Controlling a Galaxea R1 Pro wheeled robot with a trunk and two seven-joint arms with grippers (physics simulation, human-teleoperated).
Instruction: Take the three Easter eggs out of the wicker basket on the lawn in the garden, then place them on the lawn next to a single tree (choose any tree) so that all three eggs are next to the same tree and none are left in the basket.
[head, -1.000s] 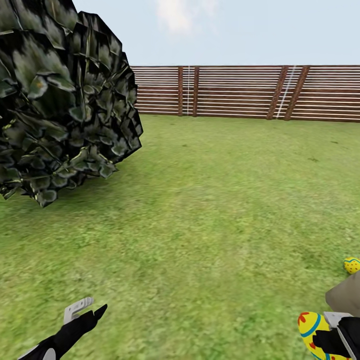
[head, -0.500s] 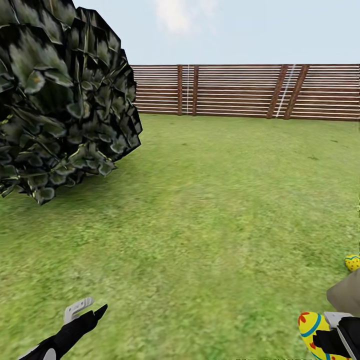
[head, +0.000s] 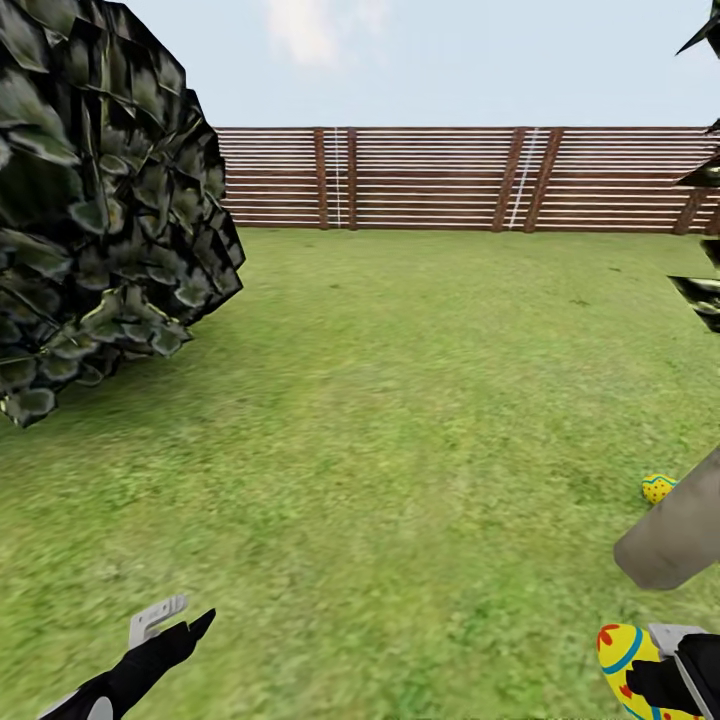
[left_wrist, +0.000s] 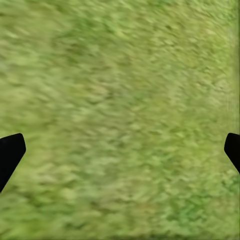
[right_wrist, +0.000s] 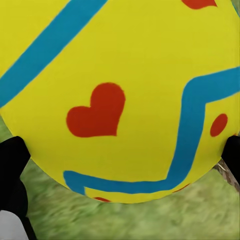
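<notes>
Over lawn (head: 400, 420): R jaws (head: 655, 680) clamped on egg (head: 625, 655), L jaws (left_wrist: 120, 155) spread, empty.

Our left gripper (head: 170, 620) hangs low, fingers spread wide and empty; our right gripper (head: 665, 670) clasps an Easter egg (head: 625, 655).

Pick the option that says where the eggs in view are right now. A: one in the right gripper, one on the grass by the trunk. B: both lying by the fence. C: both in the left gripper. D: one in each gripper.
A: the right gripper is shut on one egg, and another egg lies on the lawn beside the trunk; the left gripper is open over bare grass.
</notes>
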